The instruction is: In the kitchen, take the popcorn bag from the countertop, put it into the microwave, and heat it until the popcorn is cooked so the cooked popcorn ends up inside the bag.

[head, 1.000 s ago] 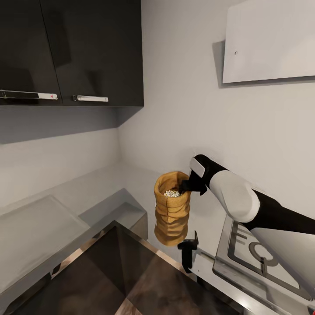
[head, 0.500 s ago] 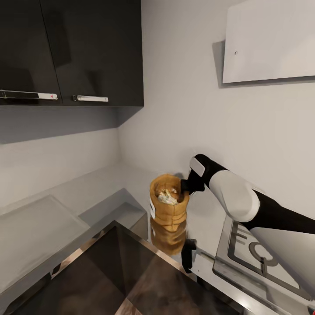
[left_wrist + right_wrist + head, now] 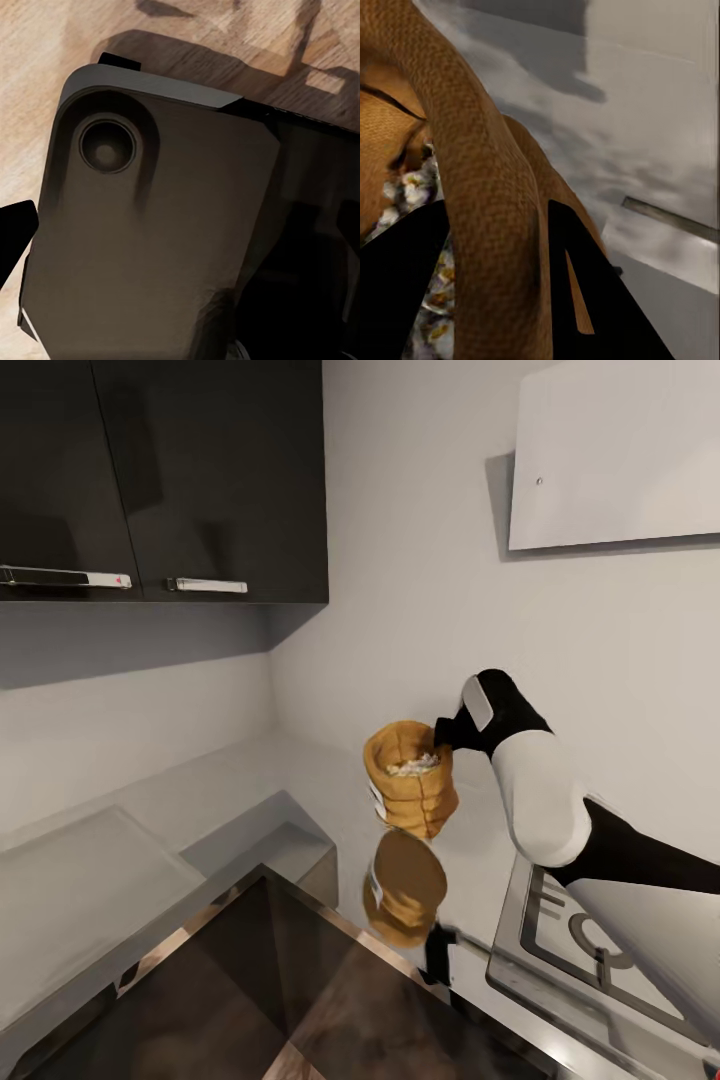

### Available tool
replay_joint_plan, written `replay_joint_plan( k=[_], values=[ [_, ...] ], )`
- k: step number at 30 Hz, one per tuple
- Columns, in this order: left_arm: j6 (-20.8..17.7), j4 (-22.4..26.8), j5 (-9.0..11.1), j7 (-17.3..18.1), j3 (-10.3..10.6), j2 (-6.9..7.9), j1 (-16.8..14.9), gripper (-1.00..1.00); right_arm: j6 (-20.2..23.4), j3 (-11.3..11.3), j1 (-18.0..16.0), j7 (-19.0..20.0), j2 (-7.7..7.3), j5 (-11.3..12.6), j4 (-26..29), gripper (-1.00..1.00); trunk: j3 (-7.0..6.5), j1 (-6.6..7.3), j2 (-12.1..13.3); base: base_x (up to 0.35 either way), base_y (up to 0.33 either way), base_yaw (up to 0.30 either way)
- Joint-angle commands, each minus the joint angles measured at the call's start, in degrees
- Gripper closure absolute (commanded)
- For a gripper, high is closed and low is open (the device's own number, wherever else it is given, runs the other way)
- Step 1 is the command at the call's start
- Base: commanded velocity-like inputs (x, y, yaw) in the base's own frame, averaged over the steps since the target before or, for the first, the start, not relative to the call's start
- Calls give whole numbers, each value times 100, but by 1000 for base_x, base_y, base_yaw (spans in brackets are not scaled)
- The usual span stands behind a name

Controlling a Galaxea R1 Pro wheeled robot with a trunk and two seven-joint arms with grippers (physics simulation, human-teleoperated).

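Popcorn bag [image 3: 412,791] is higher than 0.5 s ago: now clear of the countertop [image 3: 250,785], tilted, with a visible gap to its mirrored reflection; the right arm has also risen. Right gripper [image 3: 441,732] is clamped on the bag's rolled rim, one finger [image 3: 397,292] inside, one outside. Popcorn [image 3: 412,765] sits inside. One bag, one hob [image 3: 590,945] beside it, one hood [image 3: 615,455] above. Open slab toward the corner, under two wall cabinets [image 3: 160,480]. Left gripper: can't tell its state.
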State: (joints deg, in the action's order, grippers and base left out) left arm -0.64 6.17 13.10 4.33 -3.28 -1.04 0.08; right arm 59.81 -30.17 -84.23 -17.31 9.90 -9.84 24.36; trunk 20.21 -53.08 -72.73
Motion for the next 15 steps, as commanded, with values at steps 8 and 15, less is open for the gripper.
replay_joint_plan(
  k=[8, 15],
  values=[
    [-7, -2, 26, 24, -32, -1, 1, -100, 19, -67, -6, 154, -16, -42, 142, 100, 6, 0, -4, 0, 0, 0],
    [-7, -10, 26, 24, -32, -1, 1, -100, 19, -53, -6, 224, -83, 298, 208, 100, 6, 0, -4, 0, 0, 0]
  ],
)
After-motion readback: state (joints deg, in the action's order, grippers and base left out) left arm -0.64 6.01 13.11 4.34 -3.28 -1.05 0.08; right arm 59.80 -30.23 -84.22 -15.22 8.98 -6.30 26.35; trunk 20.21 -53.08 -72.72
